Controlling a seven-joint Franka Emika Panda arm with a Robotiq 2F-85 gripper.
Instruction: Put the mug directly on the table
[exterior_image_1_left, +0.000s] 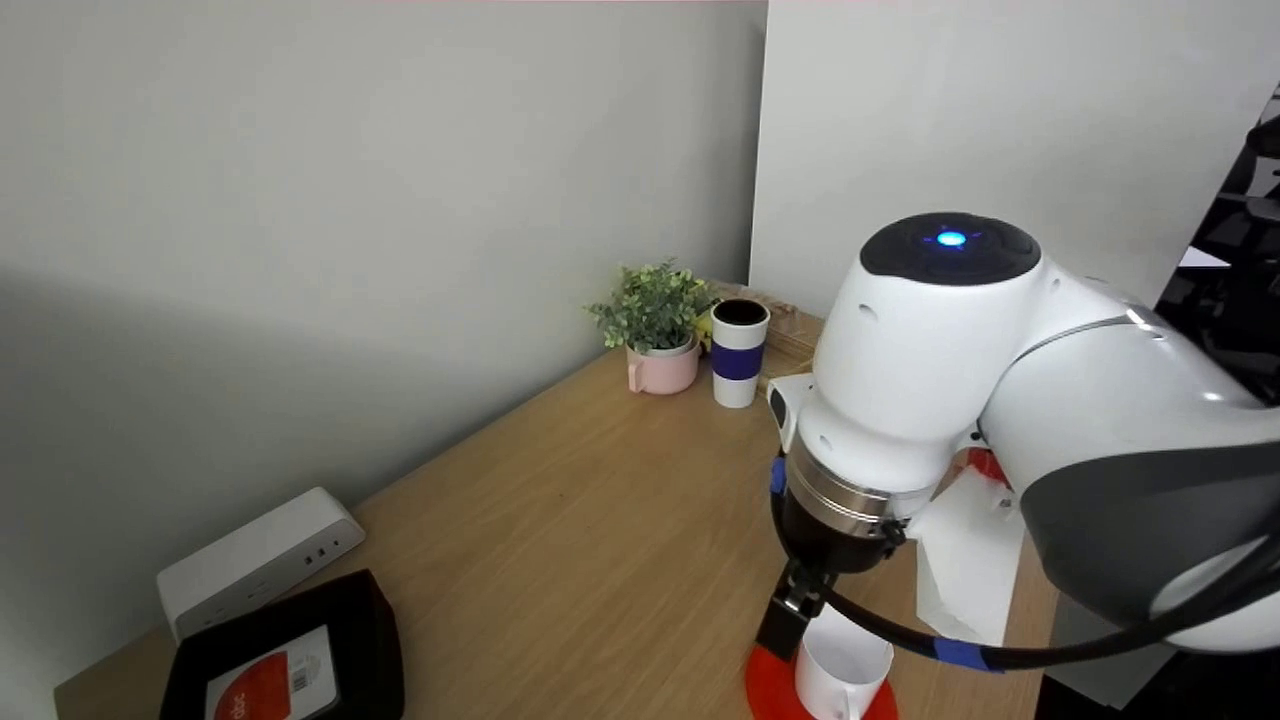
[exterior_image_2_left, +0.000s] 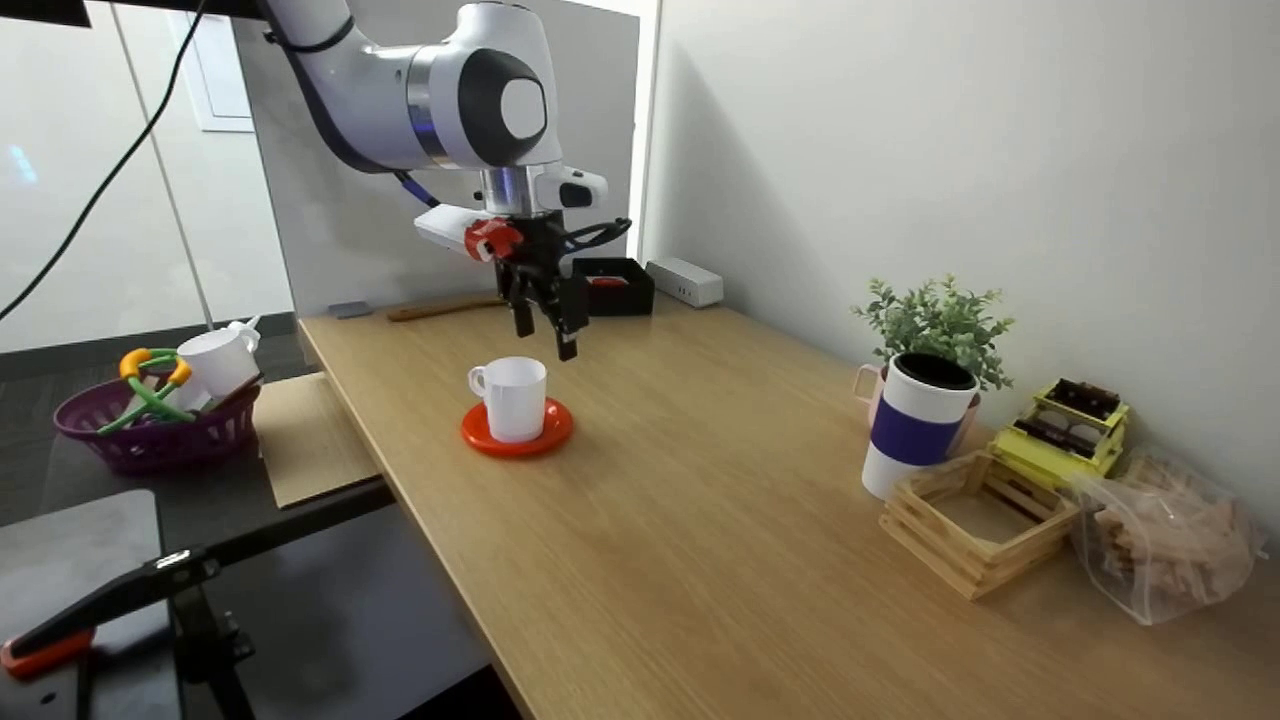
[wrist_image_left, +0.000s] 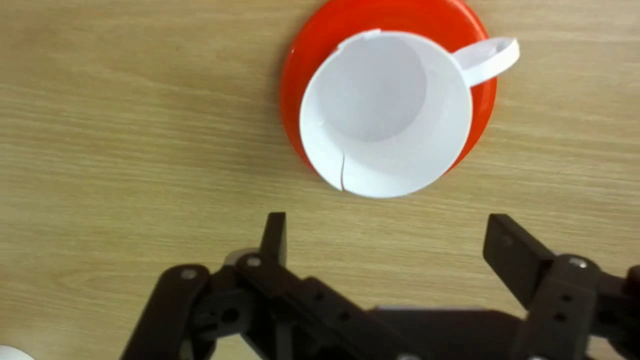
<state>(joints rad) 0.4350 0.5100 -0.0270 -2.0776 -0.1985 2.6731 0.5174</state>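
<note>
2 fingers (wrist_image_left: 515, 255) of the hand (wrist_image_left: 386, 222) stand widely spread, worktop (wrist_image_left: 150, 150) showing between them. White mug (wrist_image_left: 385, 115): upright on the red coaster (wrist_image_left: 400, 15), near the fingers but apart from them. Black tray (exterior_image_1_left: 375, 650), well apart: red-and-white label (exterior_image_1_left: 275, 680) inside, bearing barcode and lettering too small to read surely.

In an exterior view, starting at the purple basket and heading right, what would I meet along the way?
Purple basket, white mug on a red saucer, black tray, white socket block, blue-banded cup, yellow container, plastic bag.
</note>
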